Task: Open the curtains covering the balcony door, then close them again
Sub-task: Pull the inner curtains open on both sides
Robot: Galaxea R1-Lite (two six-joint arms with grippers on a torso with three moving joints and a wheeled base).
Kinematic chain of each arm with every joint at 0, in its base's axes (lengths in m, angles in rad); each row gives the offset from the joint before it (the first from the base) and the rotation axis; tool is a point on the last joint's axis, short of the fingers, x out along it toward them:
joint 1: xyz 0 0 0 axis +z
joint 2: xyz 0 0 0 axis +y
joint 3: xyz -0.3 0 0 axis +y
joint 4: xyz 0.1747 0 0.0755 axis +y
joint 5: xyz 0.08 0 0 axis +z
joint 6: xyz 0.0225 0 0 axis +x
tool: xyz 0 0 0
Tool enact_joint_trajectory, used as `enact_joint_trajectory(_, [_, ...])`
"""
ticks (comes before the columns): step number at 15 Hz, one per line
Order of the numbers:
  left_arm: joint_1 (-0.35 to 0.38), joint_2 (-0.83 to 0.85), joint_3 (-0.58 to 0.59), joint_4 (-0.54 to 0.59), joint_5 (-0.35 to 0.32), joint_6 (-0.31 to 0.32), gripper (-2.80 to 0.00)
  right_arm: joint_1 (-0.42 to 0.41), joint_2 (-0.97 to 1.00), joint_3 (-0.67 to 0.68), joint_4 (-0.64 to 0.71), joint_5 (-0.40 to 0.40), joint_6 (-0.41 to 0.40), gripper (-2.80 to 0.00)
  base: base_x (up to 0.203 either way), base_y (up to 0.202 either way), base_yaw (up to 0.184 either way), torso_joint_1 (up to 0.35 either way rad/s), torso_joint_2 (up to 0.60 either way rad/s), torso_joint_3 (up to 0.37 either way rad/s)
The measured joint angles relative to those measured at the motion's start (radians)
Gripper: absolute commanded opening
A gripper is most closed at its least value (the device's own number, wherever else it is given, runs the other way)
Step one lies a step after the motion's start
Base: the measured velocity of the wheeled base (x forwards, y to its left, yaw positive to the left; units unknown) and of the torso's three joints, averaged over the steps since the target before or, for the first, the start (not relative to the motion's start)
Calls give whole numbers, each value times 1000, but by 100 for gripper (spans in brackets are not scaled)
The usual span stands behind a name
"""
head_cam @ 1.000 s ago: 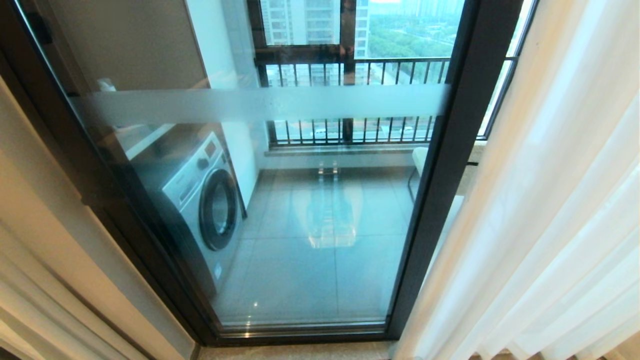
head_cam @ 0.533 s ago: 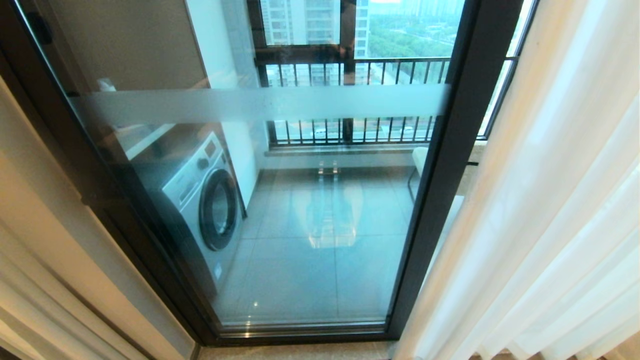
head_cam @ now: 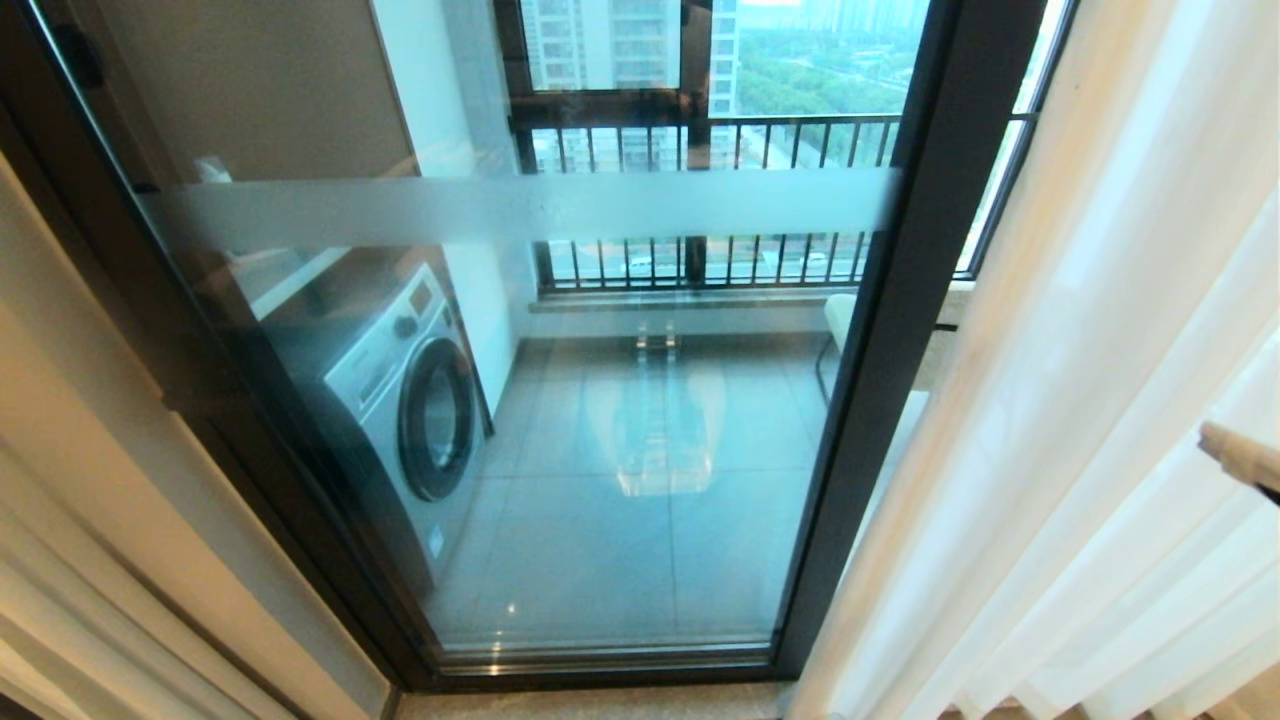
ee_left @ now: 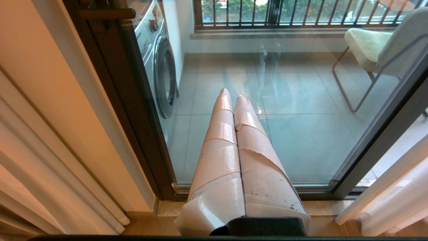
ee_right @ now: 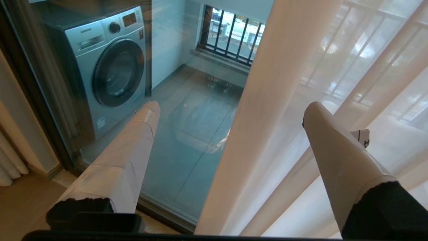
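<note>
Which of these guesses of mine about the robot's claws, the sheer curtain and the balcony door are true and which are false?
1. The right claw is spread wide, with the sheer curtain's edge between its fingers. True.
2. The left claw is holding the curtain. False: its fingers are pressed together with nothing in them, in front of the balcony door.
3. A washing machine stands behind the glass. True.
4. The sheer curtain covers the whole door. False: it hangs at the right, and the glass is bare.
5. The right claw has clamped the fabric. False: its fingers stand apart.
</note>
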Motion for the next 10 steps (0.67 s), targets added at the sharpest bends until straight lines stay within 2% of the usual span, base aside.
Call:
enact_joint_trajectory(4, [0, 0, 0, 0, 0, 0, -280, -1, 156, -46, -127, -1, -11, 0, 0, 0, 0, 0, 0, 0])
enact_joint_trajectory(10, [0, 0, 0, 0, 0, -1, -280, -2, 365, -201, -139, -3, -79, 0, 0, 0, 0, 0, 0, 0])
